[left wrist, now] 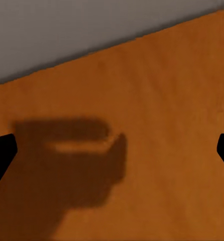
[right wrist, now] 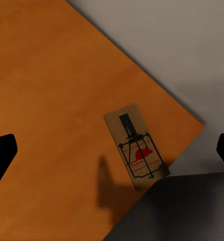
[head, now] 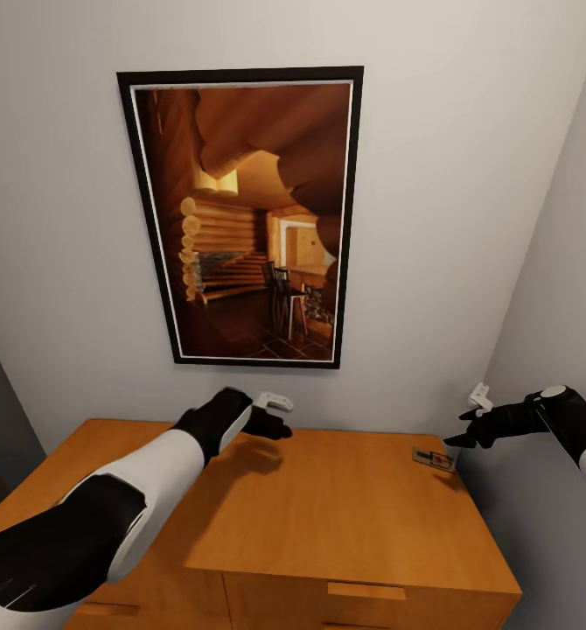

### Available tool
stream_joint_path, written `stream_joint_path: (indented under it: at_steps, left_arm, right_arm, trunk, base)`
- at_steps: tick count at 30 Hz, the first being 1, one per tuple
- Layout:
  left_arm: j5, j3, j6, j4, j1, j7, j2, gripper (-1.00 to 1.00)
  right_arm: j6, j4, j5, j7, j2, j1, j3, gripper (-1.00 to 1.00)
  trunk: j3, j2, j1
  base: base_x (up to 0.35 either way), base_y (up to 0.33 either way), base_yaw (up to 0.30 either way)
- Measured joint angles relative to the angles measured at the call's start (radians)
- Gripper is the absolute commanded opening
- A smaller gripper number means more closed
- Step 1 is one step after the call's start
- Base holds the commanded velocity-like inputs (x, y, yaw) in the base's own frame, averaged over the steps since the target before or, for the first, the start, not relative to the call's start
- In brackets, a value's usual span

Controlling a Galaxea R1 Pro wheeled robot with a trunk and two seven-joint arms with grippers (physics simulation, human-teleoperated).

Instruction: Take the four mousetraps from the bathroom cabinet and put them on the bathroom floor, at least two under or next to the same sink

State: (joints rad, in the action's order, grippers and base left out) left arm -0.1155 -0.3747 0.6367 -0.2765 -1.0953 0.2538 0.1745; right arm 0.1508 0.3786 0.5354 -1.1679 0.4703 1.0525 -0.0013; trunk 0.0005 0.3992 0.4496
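**One trap on cabinet top, right arm nearer**

Cabinet [head: 328, 516]: mousetrap [head: 434, 458] lies flat at its back-right corner, long axis slanting along the edge. Right gripper [head: 461, 440] hovers just above it, fingers spread wide, empty. Left gripper [head: 280, 429] also wide, well apart.

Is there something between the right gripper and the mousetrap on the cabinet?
No. In the right wrist view the mousetrap lies flat at the cabinet's corner, with nothing between it and the open right gripper hovering above.
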Motion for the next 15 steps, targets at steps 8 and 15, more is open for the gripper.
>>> stream_joint_path:
  at_steps: [8, 15]
  left_arm:
    - [-0.003, -0.039, 0.009, -0.07, 0.004, 0.056, 0.0, 1.0]
    - [-0.003, -0.046, 0.009, -0.094, 0.006, 0.183, 0.0, 1.0]
  right_arm:
    - [0.001, 0.0, 0.0, 0.001, -0.001, 0.0, 0.0, 1.0]
    - [0.002, 0.0, 0.001, 0.005, -0.002, 0.0, -0.001, 1.0]
  trunk:
    - [0.0, 0.0, 0.0]
    - [0.0, 0.0, 0.0]
  base:
    - [0.0, 0.0, 0.0]
    - [0.0, 0.0, 0.0]
